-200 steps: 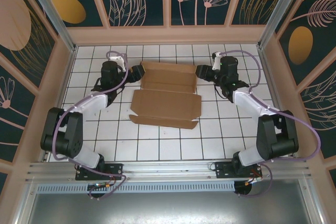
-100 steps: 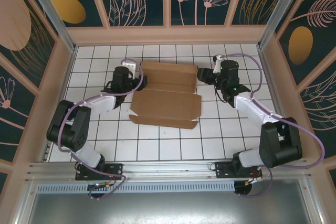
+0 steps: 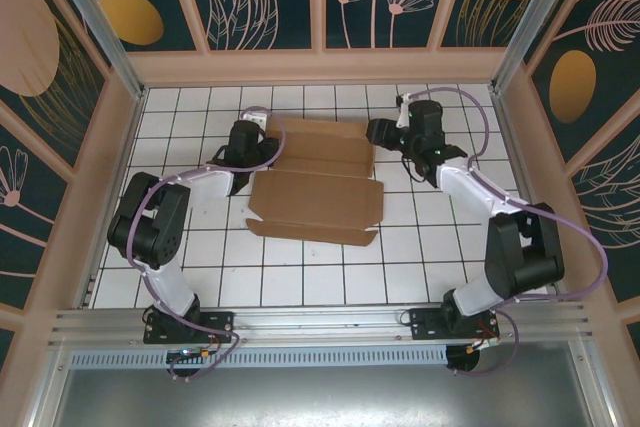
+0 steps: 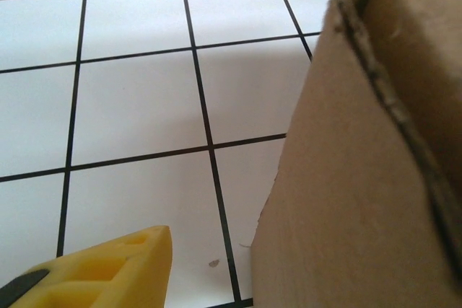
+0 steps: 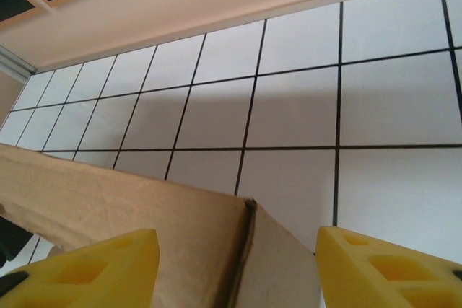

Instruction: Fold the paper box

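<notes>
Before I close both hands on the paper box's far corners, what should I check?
1. Right hand straddles the paper box at its far-right corner, jaws apart: ok.
2. Left hand beside the far-left corner: ok.
3. Left hand gripping cardboard: cannot tell; one finger shows, apart from it.
4. Far wall standing up: ok.
5. Near flap folded: not ok, it lies flat.

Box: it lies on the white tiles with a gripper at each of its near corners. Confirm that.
Wrong in one respect: the grippers are at the far corners, not the near ones. The top view shows the left gripper at the far left corner and the right gripper at the far right. The box does lie on the white tiles.
</notes>
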You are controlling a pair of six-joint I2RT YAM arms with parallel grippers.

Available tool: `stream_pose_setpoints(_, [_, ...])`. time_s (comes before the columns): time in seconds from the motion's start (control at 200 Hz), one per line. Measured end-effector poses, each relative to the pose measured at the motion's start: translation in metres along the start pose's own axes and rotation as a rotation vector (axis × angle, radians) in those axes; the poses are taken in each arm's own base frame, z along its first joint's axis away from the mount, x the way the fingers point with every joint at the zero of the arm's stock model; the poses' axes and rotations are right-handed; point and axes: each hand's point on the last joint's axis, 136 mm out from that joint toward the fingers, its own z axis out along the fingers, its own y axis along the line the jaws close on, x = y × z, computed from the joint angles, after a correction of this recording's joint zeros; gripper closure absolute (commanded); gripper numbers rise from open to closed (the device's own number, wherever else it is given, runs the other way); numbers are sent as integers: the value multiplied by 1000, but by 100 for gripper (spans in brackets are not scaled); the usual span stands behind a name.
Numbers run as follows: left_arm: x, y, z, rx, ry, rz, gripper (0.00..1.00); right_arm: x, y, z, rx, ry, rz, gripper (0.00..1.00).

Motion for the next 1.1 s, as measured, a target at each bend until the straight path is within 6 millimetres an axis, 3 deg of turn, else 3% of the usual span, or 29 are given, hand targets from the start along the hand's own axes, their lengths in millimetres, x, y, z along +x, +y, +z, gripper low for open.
stream_pose_setpoints(0.11, [-4, 3, 1, -20, -9, 7, 63, -1, 2, 14, 8, 26, 2, 42])
stream_pose_setpoints(0.25, [-6, 4, 7, -46, -6, 15, 72, 16, -3, 29, 54, 80, -2, 46])
stream_pose_setpoints(0.45, [-7, 2, 13, -93, -7, 41, 88, 10, -2, 36, 98, 68, -23, 50])
stream_pose_setpoints(0.575, [-8, 1, 13, -119, -7, 52, 90, 7, -2, 36, 111, 60, -26, 50])
stream_pose_setpoints(0.646, [-8, 1, 14, -124, -5, 53, 84, 7, -2, 36, 111, 59, -27, 48])
stream_pose_setpoints(0.736, [-8, 2, 15, -128, 0, 52, 60, 5, -2, 35, 118, 67, -28, 42])
stream_pose_setpoints(0.851, [-4, 1, 14, -113, 7, 34, 44, 4, -4, 32, 144, 77, -45, 34])
stream_pose_setpoints(0.971, [4, -2, 2, -72, 21, -12, 34, 4, -1, 25, 184, 75, -115, 33])
stream_pose_setpoints(1.101, [3, -6, -20, -21, 3, -69, 30, -2, 25, 16, 161, 67, -232, 37])
